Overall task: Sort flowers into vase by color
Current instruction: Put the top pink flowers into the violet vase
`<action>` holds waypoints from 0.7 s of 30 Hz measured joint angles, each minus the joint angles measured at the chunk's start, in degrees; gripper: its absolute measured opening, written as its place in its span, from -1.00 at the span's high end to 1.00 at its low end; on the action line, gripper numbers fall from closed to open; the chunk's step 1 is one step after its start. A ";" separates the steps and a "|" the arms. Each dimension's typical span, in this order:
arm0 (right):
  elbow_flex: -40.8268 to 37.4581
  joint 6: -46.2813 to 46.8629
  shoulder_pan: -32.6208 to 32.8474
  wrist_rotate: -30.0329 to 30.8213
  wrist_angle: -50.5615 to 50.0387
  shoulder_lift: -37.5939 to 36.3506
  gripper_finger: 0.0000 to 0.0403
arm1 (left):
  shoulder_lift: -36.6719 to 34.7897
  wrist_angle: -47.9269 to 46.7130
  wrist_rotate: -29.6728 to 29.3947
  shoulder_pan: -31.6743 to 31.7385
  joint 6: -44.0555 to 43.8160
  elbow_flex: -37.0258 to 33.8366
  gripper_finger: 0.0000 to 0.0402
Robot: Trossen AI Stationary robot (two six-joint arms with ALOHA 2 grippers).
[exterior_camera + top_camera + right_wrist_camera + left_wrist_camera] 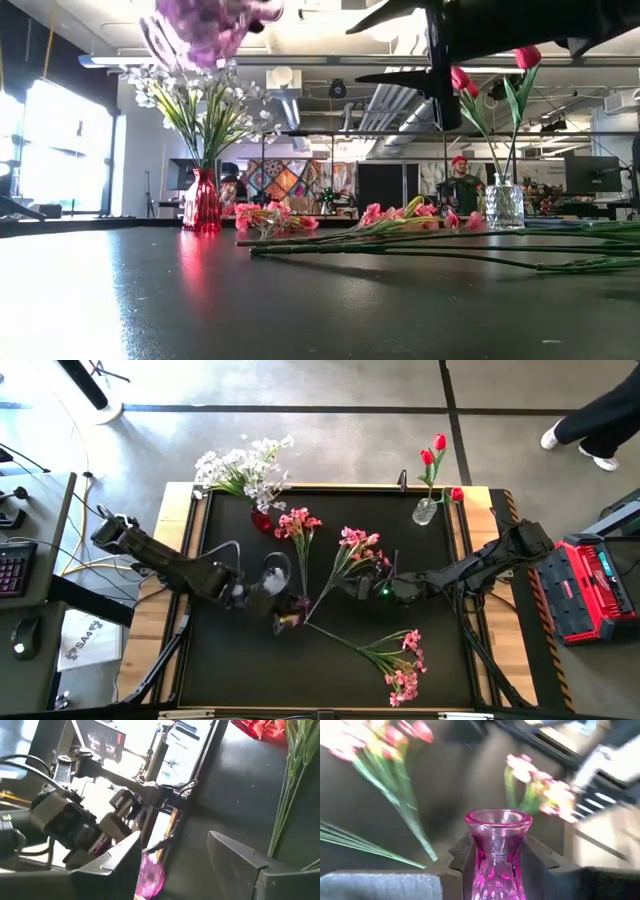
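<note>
White flowers [243, 468] are seen in a red vase [261, 520] near the table's [230, 670] far-left edge. Pink vase [498, 852] is held by left end effector [268, 585], mid-table. Right end effector [352, 586] is open beside a pink spray [355, 550]. Red tulips [433, 450] are stood in a clear vase [425, 511], far right.

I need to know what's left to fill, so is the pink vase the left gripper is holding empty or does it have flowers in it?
Empty. The pink vase, clamped in the left gripper, shows a bare open mouth with no stems inside.
</note>
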 joint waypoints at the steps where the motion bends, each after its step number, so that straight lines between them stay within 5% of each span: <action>1: 0.07 -0.65 0.00 -0.28 -0.08 0.00 -0.07 | 0.00 -0.04 -5.44 -1.33 0.12 -0.47 0.52; 7: 0.10 -3.28 1.27 -0.99 -0.39 0.00 -0.07 | -0.02 1.30 -29.16 -9.27 -3.55 -5.51 0.53; 17: 0.10 -10.83 2.62 -3.41 -0.59 0.00 -0.07 | 0.02 5.07 -59.51 -26.17 -27.87 -23.01 0.53; 21: 0.10 -12.38 2.62 -3.59 -0.61 0.00 -0.07 | 0.02 7.25 -65.60 -32.64 -31.16 -29.44 0.53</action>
